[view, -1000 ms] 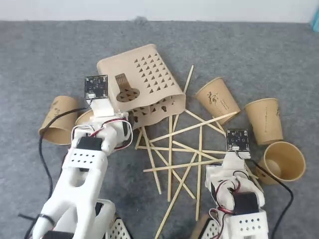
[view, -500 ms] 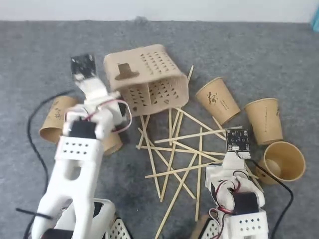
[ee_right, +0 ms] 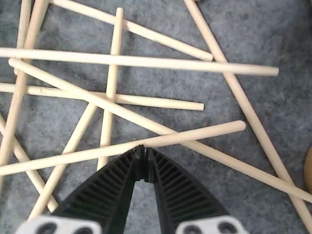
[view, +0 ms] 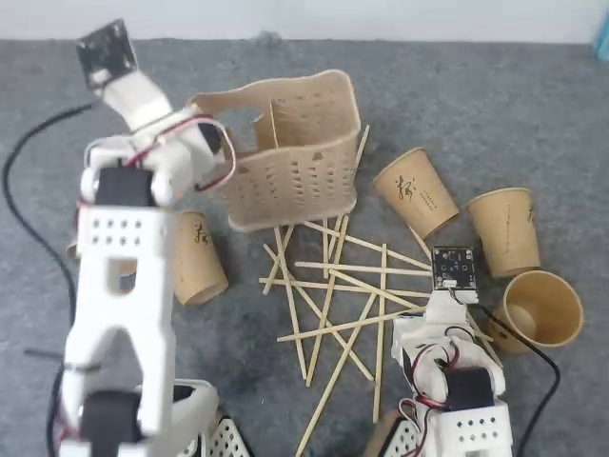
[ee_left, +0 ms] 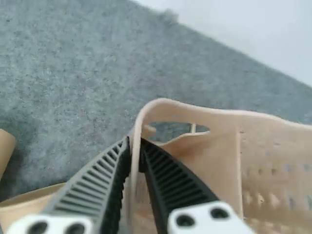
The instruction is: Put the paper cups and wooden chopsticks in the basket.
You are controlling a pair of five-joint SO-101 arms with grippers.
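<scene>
The tan perforated basket (view: 295, 162) stands nearly upright at the back of the grey mat, with a divider wall inside. My left gripper (view: 217, 145) is shut on the basket's left rim (ee_left: 146, 109), one finger on each side of the wall (ee_left: 135, 148). Wooden chopsticks (view: 333, 286) lie crisscrossed in front of the basket. Paper cups lie on their sides: one (view: 198, 259) beside the left arm and three on the right (view: 416, 190), (view: 504, 228), (view: 542, 307). My right gripper (ee_right: 145, 152) is shut and empty, low over the sticks, its tips at one chopstick (ee_right: 195, 134).
Another cup (view: 71, 249) lies partly hidden behind the left arm, whose black cable (view: 29, 228) loops along the left side. Bare mat stretches behind the basket up to the white wall (view: 381, 19). The right arm's body (view: 457, 381) stands at the front.
My left arm has risen and swung back to the left with the basket's rim in its grip, tipping the basket from its side to upright. Some chopsticks shifted. The right arm has kept still.
</scene>
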